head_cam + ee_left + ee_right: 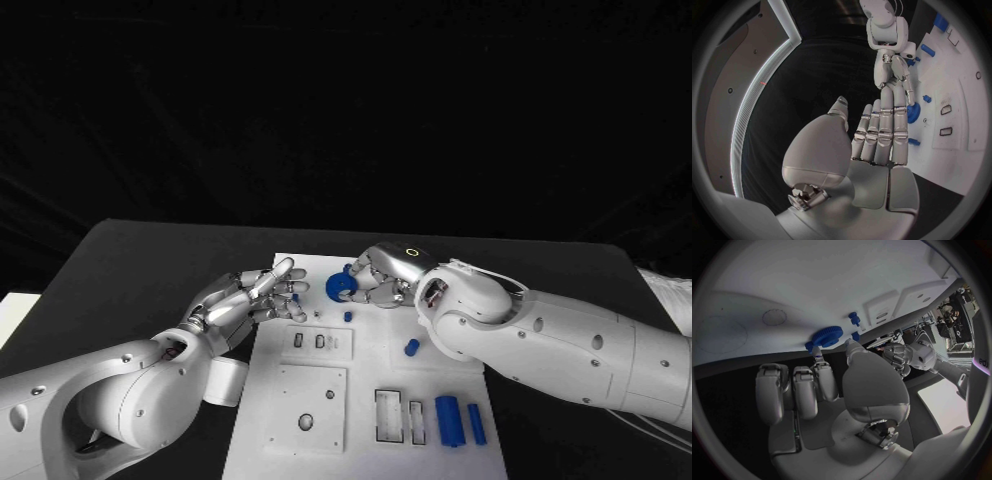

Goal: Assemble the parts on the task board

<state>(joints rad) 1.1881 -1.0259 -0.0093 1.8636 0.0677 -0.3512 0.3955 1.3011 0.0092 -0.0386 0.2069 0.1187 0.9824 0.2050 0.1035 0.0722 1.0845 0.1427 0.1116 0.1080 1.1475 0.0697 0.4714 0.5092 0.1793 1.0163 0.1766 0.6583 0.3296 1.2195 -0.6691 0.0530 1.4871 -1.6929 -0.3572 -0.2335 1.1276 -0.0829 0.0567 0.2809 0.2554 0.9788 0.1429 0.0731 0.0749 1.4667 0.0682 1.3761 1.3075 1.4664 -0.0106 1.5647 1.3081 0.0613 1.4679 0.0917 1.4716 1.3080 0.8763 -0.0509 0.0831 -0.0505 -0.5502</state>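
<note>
Though its fingers half hide it, the right hand (387, 275) pinches a blue gear (340, 288) at the task board's (289, 440) twelve o'clock edge; the left hand (248, 300) hovers spread over the board's left edge.

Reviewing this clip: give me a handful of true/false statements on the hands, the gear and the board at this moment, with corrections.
1. The right hand holds a blue gear. True.
2. The left hand grips a blue part. False: it holds nothing, its fingers stretched out over the board's edge.
3. Two blue cylinders lie side by side near the board's close end. True.
4. The gear lies flat on the black table. False: it is held over the white board.
5. The gear is grey. False: it is blue.
</note>
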